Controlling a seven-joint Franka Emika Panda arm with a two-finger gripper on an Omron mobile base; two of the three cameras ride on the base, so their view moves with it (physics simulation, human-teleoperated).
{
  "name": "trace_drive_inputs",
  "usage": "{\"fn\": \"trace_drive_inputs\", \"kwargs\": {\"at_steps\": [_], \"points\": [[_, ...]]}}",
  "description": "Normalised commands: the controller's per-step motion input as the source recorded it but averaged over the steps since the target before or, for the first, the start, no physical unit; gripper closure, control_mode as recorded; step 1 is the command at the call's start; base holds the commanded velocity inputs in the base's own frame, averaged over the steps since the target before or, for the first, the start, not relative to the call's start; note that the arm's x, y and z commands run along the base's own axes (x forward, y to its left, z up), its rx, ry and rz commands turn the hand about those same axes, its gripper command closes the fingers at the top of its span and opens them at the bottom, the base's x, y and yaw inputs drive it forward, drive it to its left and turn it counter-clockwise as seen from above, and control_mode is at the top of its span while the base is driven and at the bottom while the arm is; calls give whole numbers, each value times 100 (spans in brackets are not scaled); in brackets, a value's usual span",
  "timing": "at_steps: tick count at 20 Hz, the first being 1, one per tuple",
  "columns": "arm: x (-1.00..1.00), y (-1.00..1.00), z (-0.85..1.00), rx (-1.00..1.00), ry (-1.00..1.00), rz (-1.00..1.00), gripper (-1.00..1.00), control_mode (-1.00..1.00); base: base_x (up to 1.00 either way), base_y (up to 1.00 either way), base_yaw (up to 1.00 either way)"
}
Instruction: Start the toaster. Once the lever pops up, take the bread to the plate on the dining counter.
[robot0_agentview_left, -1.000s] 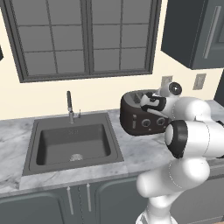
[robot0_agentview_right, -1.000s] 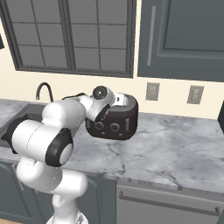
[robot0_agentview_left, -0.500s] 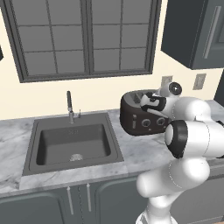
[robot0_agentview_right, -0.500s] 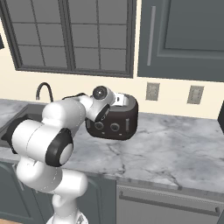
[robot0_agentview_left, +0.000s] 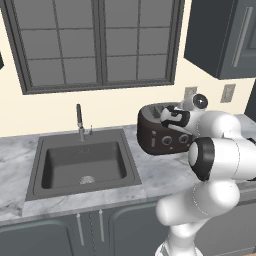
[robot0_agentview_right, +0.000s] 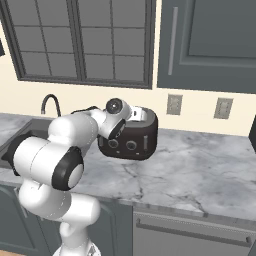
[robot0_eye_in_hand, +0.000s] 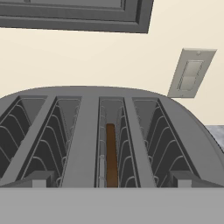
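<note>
- The arm (robot0_agentview_right: 75, 135) is covering the left end of the toaster (robot0_agentview_right: 137, 142) in the right base view, and the lever is showing on the toaster's front.
- The gripper (robot0_agentview_left: 170, 117) is hovering over the toaster's top, jaws standing wide apart and gripping nothing.
- The toaster is sitting on the marble worktop (robot0_agentview_right: 200, 170), right of the sink (robot0_agentview_left: 82, 162).
- The bread (robot0_eye_in_hand: 111, 153) is standing edge-on in the third of four slots; the other slots are showing bare wire.

Counted: one toaster (robot0_agentview_left: 162, 134) | four top slots | one bread (robot0_eye_in_hand: 111, 153) slice in third slot | two knobs | one sink (robot0_agentview_left: 82, 161) | two wall outlets.
</note>
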Motion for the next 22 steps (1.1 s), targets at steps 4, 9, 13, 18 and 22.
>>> {"fn": "trace_drive_inputs", "kwargs": {"at_steps": [4,9,13,18,22], "points": [[0,0,0,0,0,0,-100,-100,0,0,0],[0,0,0,0,0,0,-100,-100,0,0,0],[0,0,0,0,0,0,-100,-100,0,0,0],[0,0,0,0,0,0,-100,-100,0,0,0],[0,0,0,0,0,0,-100,-100,0,0,0]]}}
